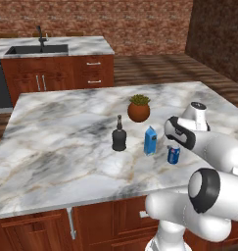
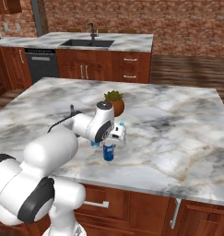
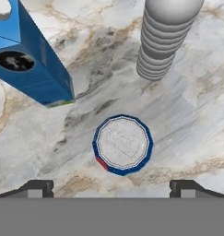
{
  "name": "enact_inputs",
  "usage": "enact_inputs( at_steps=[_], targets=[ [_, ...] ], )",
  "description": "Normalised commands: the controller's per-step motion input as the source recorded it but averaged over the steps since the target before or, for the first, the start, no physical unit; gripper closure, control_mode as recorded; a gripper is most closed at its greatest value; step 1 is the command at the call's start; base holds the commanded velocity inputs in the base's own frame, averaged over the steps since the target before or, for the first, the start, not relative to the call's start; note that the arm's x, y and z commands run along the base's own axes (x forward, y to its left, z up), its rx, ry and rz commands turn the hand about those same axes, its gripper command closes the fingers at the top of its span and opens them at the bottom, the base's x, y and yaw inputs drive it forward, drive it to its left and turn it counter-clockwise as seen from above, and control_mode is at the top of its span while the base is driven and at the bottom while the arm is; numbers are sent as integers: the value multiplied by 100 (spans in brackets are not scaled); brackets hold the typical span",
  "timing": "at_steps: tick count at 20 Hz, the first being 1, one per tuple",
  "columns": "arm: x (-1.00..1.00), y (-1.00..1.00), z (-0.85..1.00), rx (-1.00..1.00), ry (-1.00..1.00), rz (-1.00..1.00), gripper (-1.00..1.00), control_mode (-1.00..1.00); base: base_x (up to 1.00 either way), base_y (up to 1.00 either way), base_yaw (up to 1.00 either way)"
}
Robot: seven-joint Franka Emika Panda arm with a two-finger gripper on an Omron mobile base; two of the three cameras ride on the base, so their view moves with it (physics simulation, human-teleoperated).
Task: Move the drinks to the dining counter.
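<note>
the island top (image 1: pixel 66 142) is smooth grey-white veined marble on a reddish-brown wood base (image 1: pixel 106 220). the can (image 3: pixel 123 144) has a pale metal lid. the carton (image 3: pixel 32 60) looks matt blue. the water bottle (image 3: pixel 164 39) is ribbed plastic. far wall (image 1: pixel 91 17): rough brick.

Blue-and-white can (image 3: pixel 123 144), red fleck; blue carton (image 3: pixel 32 57); black bottle (image 1: pixel 119 137); grey-veined white marble island top (image 1: pixel 57 147).

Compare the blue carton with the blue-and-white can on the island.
The carton is boxy and taller; the can is round and shorter. The carton stands farther from the island's near edge; the can stands nearer it, directly beneath the open gripper. Both stand upright on the marble and are mostly blue.
</note>
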Motion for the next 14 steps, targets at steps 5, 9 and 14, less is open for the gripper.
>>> enact_inputs(
  at_steps=[5,9,14],
  targets=[
    [9,0,-8,0,0,0,-100,-100,0,0,0],
    [10,0,-7,0,0,0,-100,-100,0,0,0],
    [8,0,-5,0,0,0,-100,-100,0,0,0]
  ],
)
